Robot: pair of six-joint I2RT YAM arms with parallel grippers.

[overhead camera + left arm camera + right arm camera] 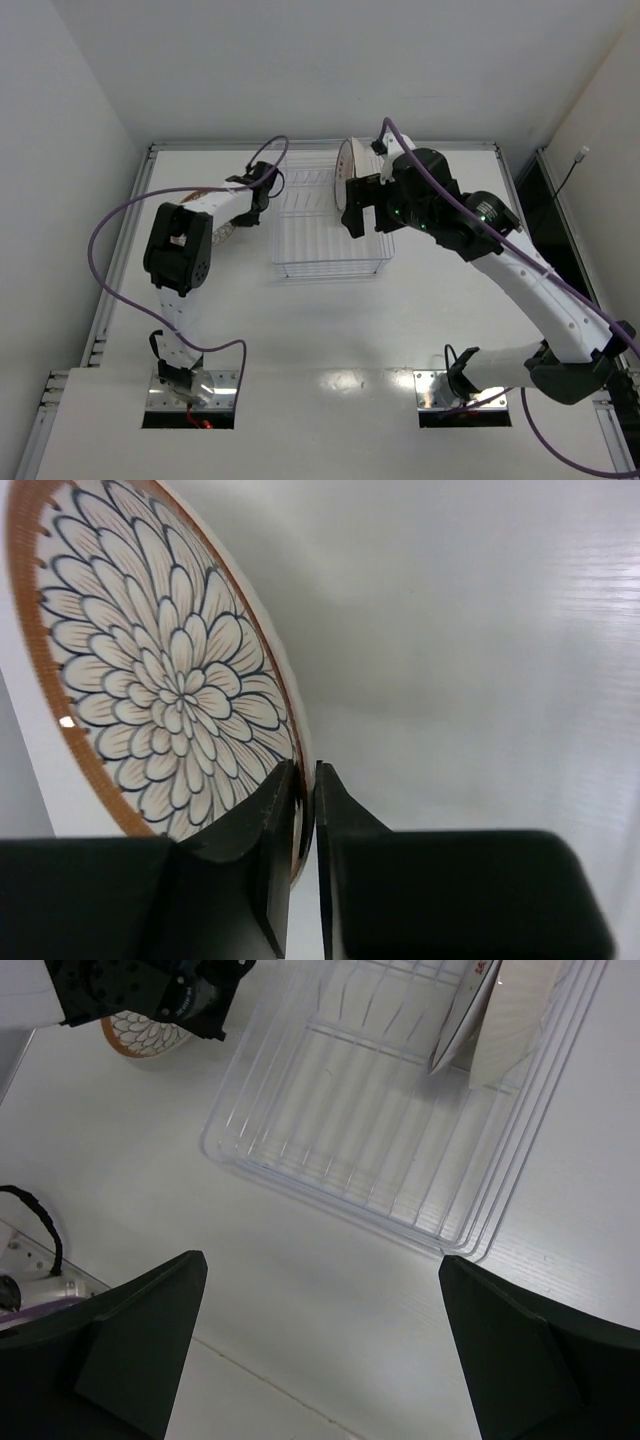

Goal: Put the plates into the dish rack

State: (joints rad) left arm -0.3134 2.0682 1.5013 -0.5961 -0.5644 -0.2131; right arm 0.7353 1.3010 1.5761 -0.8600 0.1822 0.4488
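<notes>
My left gripper (306, 780) is shut on the rim of the brown-rimmed plate with the white petal pattern (150, 670). It holds the plate just left of the dish rack (330, 240); the arm hides most of the plate (224, 235) in the top view. The right wrist view shows this plate (145, 1035) under the left gripper (150, 990). Two plates stand on edge at the rack's far end, a white one with an orange mark (462, 1015) and a cream one (515, 1005). My right gripper (322, 1260) is open and empty above the rack (380, 1110).
The right arm (470, 225) reaches across the rack's right side. Purple cables (120, 215) loop round the left arm. The table's raised back edge (320, 146) runs behind the rack.
</notes>
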